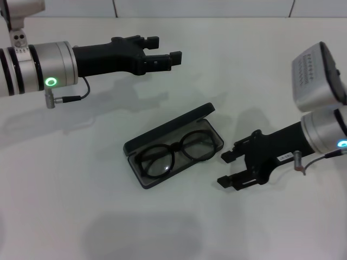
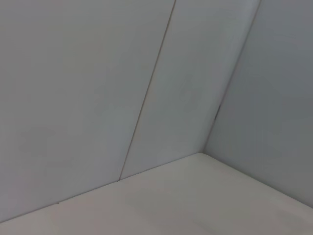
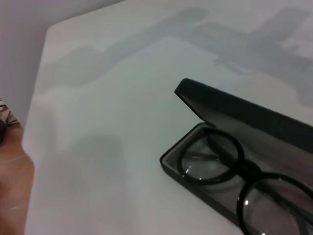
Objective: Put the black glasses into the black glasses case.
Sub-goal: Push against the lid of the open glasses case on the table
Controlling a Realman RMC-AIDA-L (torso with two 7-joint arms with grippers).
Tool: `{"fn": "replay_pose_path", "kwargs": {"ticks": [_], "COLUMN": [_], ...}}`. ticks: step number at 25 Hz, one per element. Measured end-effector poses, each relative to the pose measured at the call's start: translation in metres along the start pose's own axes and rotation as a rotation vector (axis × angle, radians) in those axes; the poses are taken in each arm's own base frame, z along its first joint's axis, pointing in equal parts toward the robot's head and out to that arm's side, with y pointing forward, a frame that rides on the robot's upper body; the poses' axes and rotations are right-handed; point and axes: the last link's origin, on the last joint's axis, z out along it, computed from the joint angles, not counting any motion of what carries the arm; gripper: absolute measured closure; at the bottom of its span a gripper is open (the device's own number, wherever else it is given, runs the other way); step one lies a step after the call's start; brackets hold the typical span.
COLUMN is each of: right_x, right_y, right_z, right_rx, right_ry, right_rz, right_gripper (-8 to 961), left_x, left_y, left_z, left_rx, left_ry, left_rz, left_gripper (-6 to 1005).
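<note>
The black glasses (image 1: 174,153) lie inside the open black glasses case (image 1: 142,176) in the middle of the white table, lenses up. The case's lid (image 1: 168,128) stands raised along its far side. In the right wrist view the glasses (image 3: 230,166) and the case (image 3: 168,164) show close by. My right gripper (image 1: 225,169) is open and empty, just right of the case and apart from it. My left gripper (image 1: 165,49) is open and empty, held above the table at the back, far from the case.
The white table (image 1: 81,206) stretches to a pale wall at the back. The left wrist view shows only the wall panels (image 2: 98,88) and a table corner (image 2: 195,196). A brownish object (image 3: 10,161) sits beyond the table's edge in the right wrist view.
</note>
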Motion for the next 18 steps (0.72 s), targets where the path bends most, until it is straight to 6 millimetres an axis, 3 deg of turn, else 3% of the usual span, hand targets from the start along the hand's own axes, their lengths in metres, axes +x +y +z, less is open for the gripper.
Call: {"fn": "replay_pose_path", "kwargs": {"ticks": [5, 18], "right_x": [-0.001, 0.0004], "right_y": [0.0022, 0.0083], "right_z": [0.0065, -0.0001], "right_rx": [0.024, 0.012], "right_ry": [-0.07, -0.119], "right_rz": [-0.039, -0.04], "right_gripper": [349, 350], "left_x": [-0.0006, 0.0006], "left_y": [0.0017, 0.002], "left_z": [0.0013, 0.0023], "left_rx": [-0.006, -0.01], "left_ry": [0.002, 0.001], "left_rz": [-0.002, 0.003], "left_gripper": [112, 112]}}
